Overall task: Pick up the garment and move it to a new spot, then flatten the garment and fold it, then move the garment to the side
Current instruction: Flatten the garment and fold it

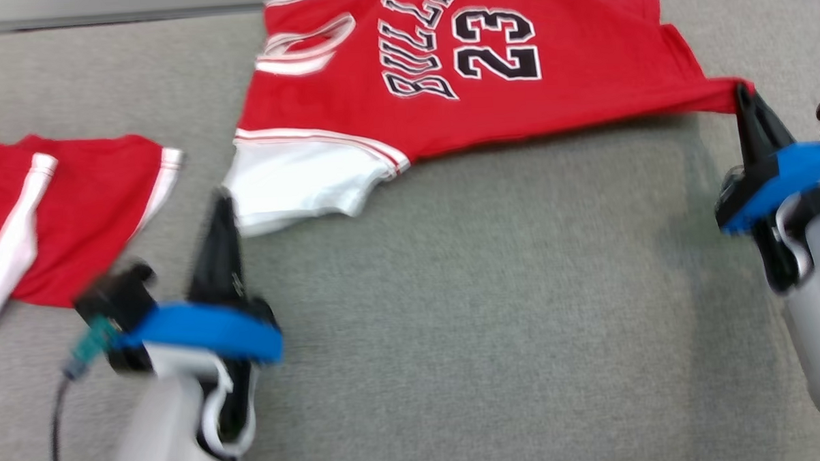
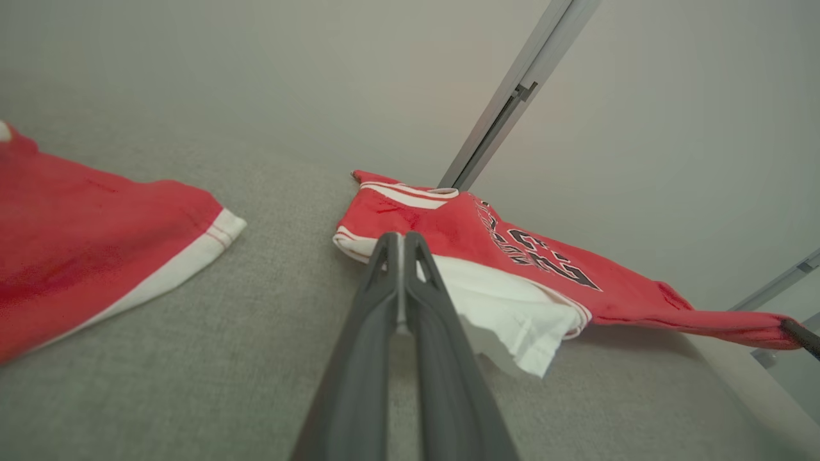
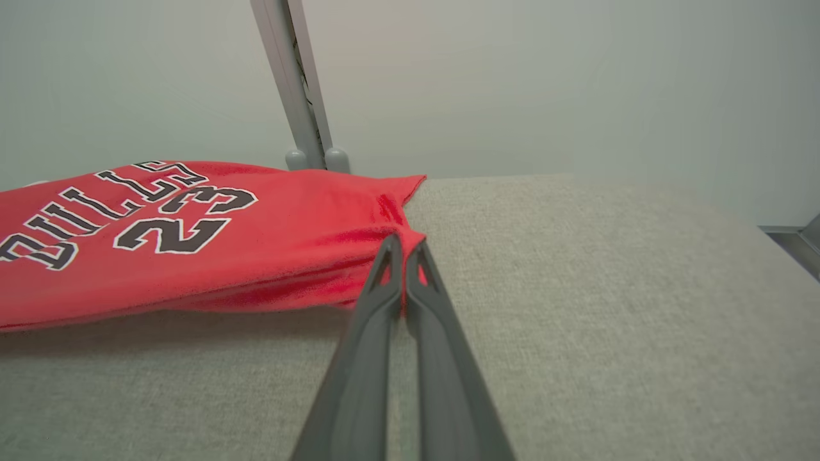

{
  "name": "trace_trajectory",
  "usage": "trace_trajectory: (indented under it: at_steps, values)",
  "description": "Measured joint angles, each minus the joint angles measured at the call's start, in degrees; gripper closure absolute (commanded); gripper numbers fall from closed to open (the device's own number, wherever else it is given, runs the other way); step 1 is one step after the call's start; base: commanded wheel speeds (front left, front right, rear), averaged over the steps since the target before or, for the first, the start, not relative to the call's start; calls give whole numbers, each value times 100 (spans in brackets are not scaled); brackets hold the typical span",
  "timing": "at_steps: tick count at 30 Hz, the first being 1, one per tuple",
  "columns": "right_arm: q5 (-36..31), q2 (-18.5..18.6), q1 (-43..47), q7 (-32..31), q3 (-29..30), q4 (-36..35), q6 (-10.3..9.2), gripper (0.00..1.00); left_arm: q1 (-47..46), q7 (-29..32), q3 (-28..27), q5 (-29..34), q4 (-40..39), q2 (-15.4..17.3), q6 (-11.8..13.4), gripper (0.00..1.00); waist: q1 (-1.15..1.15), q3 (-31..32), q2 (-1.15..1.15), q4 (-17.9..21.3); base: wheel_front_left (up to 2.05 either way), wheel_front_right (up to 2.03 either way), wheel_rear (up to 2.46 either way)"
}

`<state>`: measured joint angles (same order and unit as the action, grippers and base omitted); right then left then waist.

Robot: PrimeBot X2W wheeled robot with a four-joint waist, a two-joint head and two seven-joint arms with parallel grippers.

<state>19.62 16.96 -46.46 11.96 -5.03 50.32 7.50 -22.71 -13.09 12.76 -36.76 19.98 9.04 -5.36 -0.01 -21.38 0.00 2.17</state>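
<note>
While the jersey (image 1: 379, 122) is lying spread on the counter (image 1: 487, 289) beside the shorts (image 1: 75, 215), flattening seems to be proceeding: right fingers (image 1: 754, 123) are pinching its corner farthest from the shorts; left fingers (image 1: 219, 244) are sitting closed at the nearest sleeve, hold unclear; folding pending.

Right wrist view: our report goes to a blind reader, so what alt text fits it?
The right hand, shut, pinches a corner of a red jersey printed BULLS 23, raising that edge off a grey fabric surface. A metal post stands behind, against a pale wall.
</note>
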Motion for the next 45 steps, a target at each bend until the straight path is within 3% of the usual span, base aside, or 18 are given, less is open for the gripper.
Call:
trace_trajectory:
  at_steps: [7, 13, 20, 26, 30, 33, 38, 45]
  values:
    - [272, 323, 1054, -784, -55, 140, 0, 100, 1813, 831, 224, -888, -656, -254, -7, 100, -1, 770, 0, -379, 0, 0, 0]
    - [416, 460, 1918, -1560, 75, -297, 0, 100, 3039, 1724, 338, -1560, -1660, -280, 304, 100, -1, 1199, 0, -535, 0, 0, 0]
    - [204, 424, 3083, -2736, 848, -1638, -1, 100, 4245, 2803, 470, -2276, -3100, 5, 749, 100, 0, 1277, 0, -544, 0, 0, 0]
    - [-92, -89, 4565, -3954, 1685, -3762, 0, 100, 4858, 3117, 258, -2471, -4232, 301, 1194, 100, 0, 1236, 0, -534, 0, 0, 0]
    - [-303, -561, 5038, -4415, 2041, -5026, -1, 100, 4704, 3107, 65, -2583, -4662, 276, 1245, 100, 0, 1214, 0, -447, 0, 0, 0]
    - [-350, -765, 5040, -4577, 1982, -5453, -1, 100, 4231, 3170, 94, -2431, -4659, 337, 1243, 100, 0, 1187, 0, -382, 0, 0, 0]
    - [-366, -858, 4689, -4608, 1880, -5667, -1, 100, 3183, 3051, 190, -2084, -4276, 187, 1146, 100, 1, 1101, 0, -312, 0, 0, 0]
    - [-537, -932, 4183, -4366, 2096, -5511, -1, 100, 1934, 2454, 315, -1714, -3262, -338, 1129, 100, 1, 955, 0, -337, 0, 0, 0]
